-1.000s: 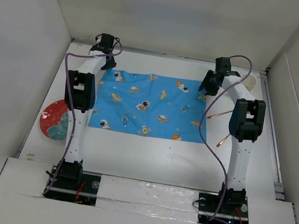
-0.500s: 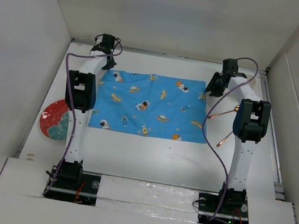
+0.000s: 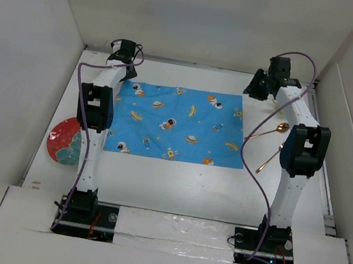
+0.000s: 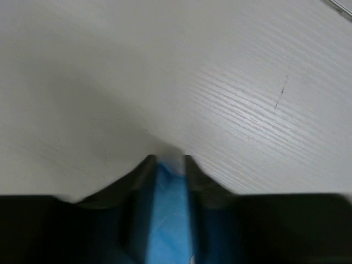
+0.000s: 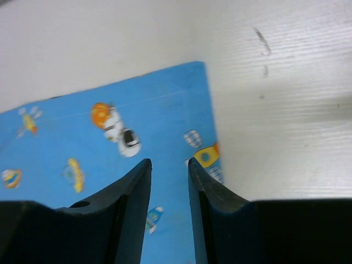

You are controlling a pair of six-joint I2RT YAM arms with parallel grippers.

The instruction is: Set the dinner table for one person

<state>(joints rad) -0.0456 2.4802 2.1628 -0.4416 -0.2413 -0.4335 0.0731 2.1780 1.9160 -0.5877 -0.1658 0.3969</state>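
Placemat (image 3: 178, 124) lies flat mid bench (image 3: 174, 186), long axis left-right. Left jaws narrow over its far-left corner, grip unclear; right jaws narrow, empty, over far-right corner. Plate (image 3: 60, 138) nearer left arm (image 3: 96, 108), cutlery (image 3: 280, 128) nearer right.

dinner table (image 3: 174, 186) | plain white, matte | flat, level | rectangular | faint grain close up

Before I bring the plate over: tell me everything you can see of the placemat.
The placemat is a blue rectangular cloth printed with astronauts, planets and rockets. It lies spread nearly flat on the white table, lightly rumpled at its far left corner. That corner shows between the fingers of the left gripper; whether it is pinched is unclear. The right gripper hangs slightly open over the far right corner.
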